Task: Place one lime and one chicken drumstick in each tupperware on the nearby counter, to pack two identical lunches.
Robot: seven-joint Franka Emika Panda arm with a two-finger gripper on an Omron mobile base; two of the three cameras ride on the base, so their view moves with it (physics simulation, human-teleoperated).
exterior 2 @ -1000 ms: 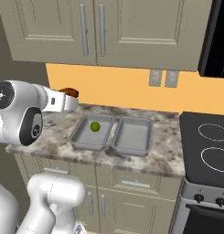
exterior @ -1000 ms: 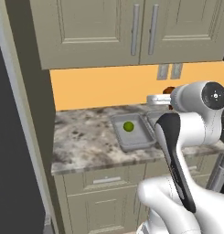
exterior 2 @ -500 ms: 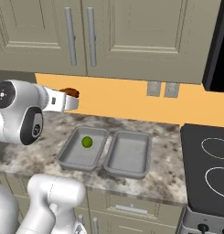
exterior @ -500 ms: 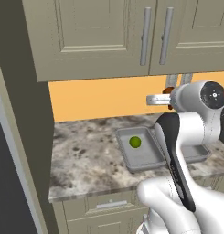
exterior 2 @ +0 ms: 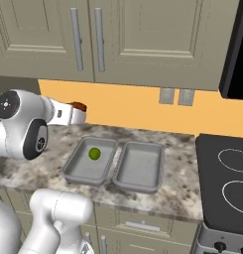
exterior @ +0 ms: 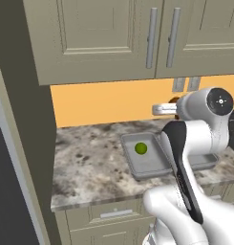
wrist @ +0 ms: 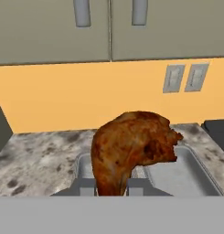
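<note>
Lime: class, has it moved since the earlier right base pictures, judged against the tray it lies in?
No. The lime lies in the same far half of the left tupperware as before. The whole picture has shifted, so the camera moved, not the lime.

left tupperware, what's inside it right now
One lime lies in the left tupperware, with no drumstick beside it. In the left base view the arm covers that tray's right edge.

Green lime point(exterior 2: 94, 154) in a grey tupperware point(exterior 2: 73, 170); browned, reddish drumstick point(wrist: 129, 151); grey-and-brown speckled counter point(exterior: 87, 162); orange wall point(exterior 2: 133, 106); beige cabinets point(exterior 2: 143, 39); black stovetop point(exterior 2: 224, 183).
</note>
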